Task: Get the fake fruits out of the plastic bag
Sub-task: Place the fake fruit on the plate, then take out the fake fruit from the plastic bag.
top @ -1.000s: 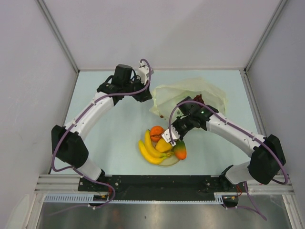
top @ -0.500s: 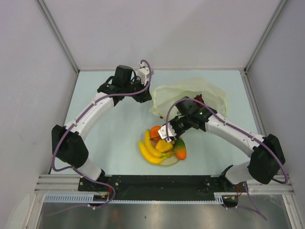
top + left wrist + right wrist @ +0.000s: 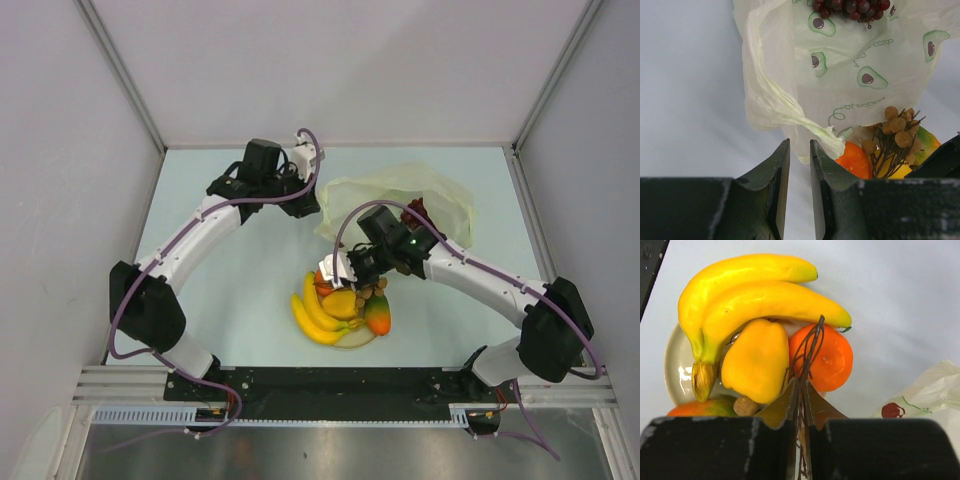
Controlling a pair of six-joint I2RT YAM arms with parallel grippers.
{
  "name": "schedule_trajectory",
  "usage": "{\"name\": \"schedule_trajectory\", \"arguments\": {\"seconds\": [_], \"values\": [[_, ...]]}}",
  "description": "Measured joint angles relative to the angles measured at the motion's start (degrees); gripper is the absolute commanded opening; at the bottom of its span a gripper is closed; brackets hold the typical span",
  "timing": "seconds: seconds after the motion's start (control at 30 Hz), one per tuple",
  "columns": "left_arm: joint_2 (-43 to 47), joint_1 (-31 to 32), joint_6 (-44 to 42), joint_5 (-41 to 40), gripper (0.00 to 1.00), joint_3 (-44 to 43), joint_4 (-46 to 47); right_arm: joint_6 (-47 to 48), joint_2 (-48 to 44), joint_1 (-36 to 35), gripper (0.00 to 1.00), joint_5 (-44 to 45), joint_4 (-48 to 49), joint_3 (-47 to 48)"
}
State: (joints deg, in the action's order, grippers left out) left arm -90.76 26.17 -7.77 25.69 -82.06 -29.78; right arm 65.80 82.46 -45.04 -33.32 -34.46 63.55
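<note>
On the cream plate (image 3: 674,371) lie yellow bananas (image 3: 760,295), an orange (image 3: 829,359), a lumpy yellow fruit (image 3: 755,360) and a red-green mango (image 3: 377,318). My right gripper (image 3: 801,382) hangs just over them, shut on the thin brown stems of the brown stemmed bunch (image 3: 897,127). The pale green plastic bag (image 3: 850,65) lies behind the plate, with dark purple grapes (image 3: 850,6) at its far side. My left gripper (image 3: 800,142) hangs high by the bag's near twisted edge. Its jaws stand a narrow gap apart with only table showing between them.
Grey enclosure walls close in the pale table (image 3: 230,290) on the left, back and right. The right arm (image 3: 480,275) arches from the near right over the bag's front. The left arm (image 3: 200,225) curves along the left side.
My right gripper has moved left and slightly back over the plate, and the brown bunch now shows beside it. The left arm has hardly moved.
</note>
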Motion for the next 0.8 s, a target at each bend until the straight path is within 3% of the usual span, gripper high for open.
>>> {"name": "schedule_trajectory", "arguments": {"seconds": [0.23, 0.33, 0.57, 0.7, 0.8], "values": [[0.0, 0.5, -0.2, 0.0, 0.27, 0.0, 0.1, -3.9, 0.3, -0.8, 0.11, 0.4, 2.6, 0.0], [0.0, 0.5, -0.2, 0.0, 0.27, 0.0, 0.1, -5.7, 0.3, -1.0, 0.2, 0.4, 3.3, 0.0], [0.0, 0.7, -0.2, 0.0, 0.27, 0.0, 0.1, -13.5, -2.5, -1.0, 0.56, 1.5, 7.3, -0.4], [-0.1, 0.7, -0.2, 0.0, 0.26, -1.0, 0.0, -21.6, -9.3, 0.8, 0.59, 4.8, 12.1, -0.6], [-0.1, 0.8, -0.2, 0.1, 0.25, -2.0, 0.3, -26.5, -13.5, 6.2, 0.56, 6.9, 15.3, -0.5]]}}
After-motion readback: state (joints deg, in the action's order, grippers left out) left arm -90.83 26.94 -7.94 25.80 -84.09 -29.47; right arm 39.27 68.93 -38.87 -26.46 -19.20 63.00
